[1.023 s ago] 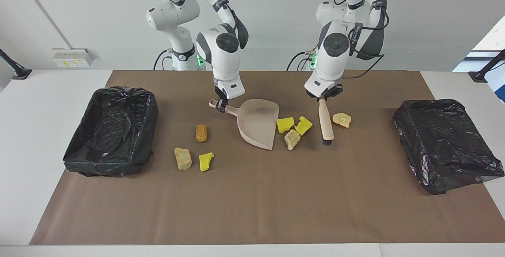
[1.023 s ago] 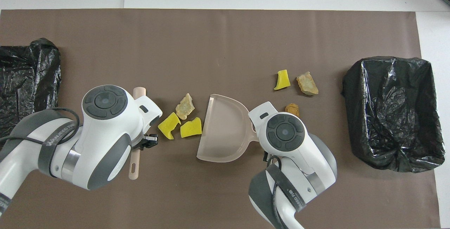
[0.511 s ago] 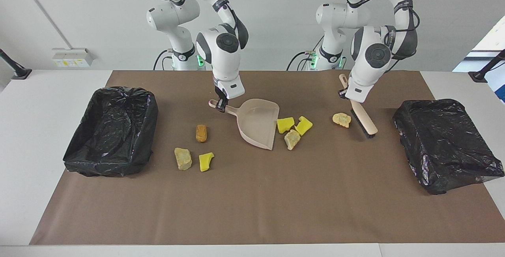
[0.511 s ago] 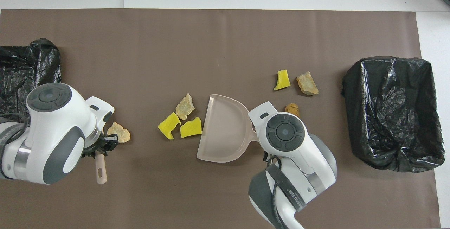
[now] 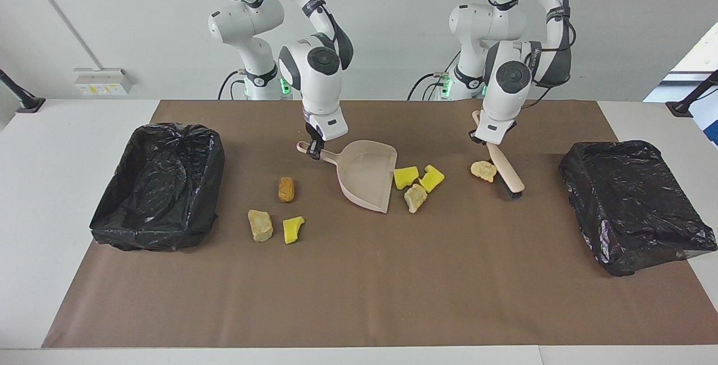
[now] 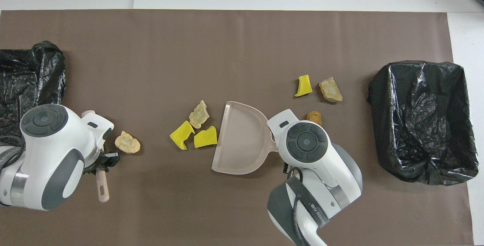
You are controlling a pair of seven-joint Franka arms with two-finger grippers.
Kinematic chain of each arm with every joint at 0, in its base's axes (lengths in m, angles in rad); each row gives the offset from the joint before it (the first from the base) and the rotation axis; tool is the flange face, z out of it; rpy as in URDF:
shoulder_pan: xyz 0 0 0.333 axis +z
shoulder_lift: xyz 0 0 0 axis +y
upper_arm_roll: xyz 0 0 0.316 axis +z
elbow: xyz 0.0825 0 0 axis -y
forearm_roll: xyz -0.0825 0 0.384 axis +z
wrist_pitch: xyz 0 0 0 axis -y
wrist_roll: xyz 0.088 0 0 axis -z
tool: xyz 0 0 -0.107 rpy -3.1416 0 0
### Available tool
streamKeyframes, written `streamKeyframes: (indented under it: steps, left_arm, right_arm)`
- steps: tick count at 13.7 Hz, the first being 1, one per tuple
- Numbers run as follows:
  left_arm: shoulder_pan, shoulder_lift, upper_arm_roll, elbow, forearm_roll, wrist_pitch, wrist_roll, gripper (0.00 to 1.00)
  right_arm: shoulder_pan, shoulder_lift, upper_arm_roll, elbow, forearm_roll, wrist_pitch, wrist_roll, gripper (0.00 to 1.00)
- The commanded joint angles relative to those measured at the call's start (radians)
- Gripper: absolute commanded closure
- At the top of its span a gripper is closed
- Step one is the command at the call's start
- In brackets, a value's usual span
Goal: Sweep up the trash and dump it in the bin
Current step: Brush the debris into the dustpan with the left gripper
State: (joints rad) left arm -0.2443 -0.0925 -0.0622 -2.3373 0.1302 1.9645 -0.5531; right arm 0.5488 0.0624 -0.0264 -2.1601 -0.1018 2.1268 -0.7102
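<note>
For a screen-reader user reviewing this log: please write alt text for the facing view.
Left pincer holds a brush beside a tan chunk, while the right pincer holds a beige dustpan by its handle. Three lumps lie at the pan's mouth, three more nearer an open black-lined bin.

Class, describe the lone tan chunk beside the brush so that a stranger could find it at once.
Start at the black-lined bin at the left arm's end of the table, then find the brush held by the left gripper. The tan chunk lies alone beside its bristles; the other trash lies nearer the dustpan.
</note>
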Motion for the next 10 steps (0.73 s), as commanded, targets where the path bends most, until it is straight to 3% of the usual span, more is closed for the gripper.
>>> streamKeyframes:
  steps: [1, 3, 6, 10]
  left_arm:
    - [-0.085, 0.103, 0.008, 0.09, -0.044, 0.037, 0.069, 1.0]
    - [-0.139, 0.109, 0.007, 0.087, -0.06, 0.091, 0.158, 1.0]
    - [-0.194, 0.109, 0.007, 0.085, -0.209, 0.125, 0.373, 1.0]
    - [-0.314, 0.109, 0.007, 0.088, -0.308, 0.2, 0.387, 1.0]
  right_arm:
    - [-0.003, 0.007, 0.003, 0.009, 0.001, 0.004, 0.006, 1.0]
    - [-0.003, 0.008, 0.005, 0.009, 0.001, 0.004, 0.006, 1.0]
    - [-0.003, 0.007, 0.003, 0.009, 0.001, 0.004, 0.006, 1.0]
    - [-0.003, 0.008, 0.003, 0.009, 0.001, 0.004, 0.006, 1.0]
